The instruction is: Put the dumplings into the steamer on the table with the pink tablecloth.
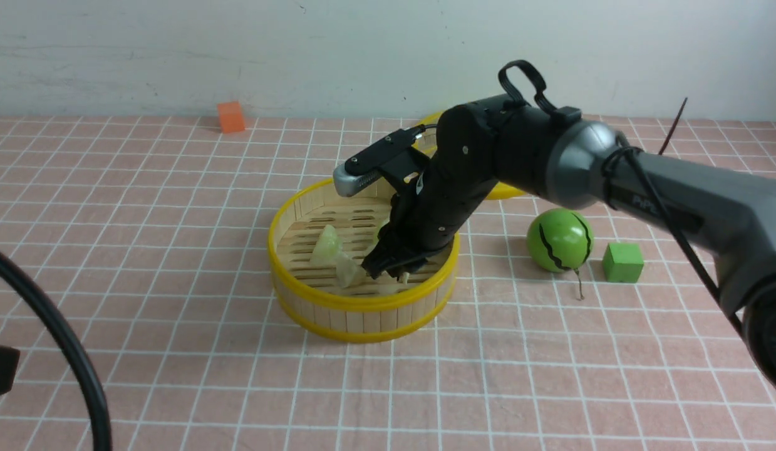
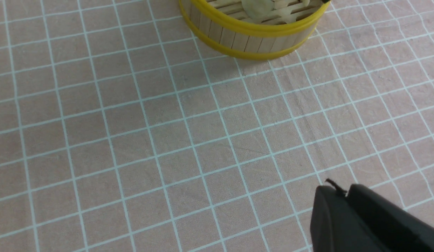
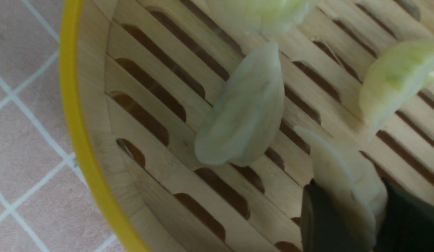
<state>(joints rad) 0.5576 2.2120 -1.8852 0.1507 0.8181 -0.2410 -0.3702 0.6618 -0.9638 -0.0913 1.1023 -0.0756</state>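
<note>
One dumpling (image 3: 346, 189) sat pinched between the jaws of my right gripper (image 1: 388, 270), which reached down inside the steamer (image 1: 362, 305), low over the slatted floor. Three more dumplings lay on the slats close around it: a second dumpling (image 3: 243, 115) just past the fingertips, a third dumpling (image 3: 395, 80) off to one side, and a fourth dumpling (image 3: 266, 10) farther on. The steamer stood on the cloth (image 1: 175, 250). In front of the right arm sat a ball (image 1: 560, 240) and a green cube (image 1: 622, 262). My left gripper (image 2: 343, 192) hung over bare cloth, well apart from the steamer. Its jaws were nearly shut.
</note>
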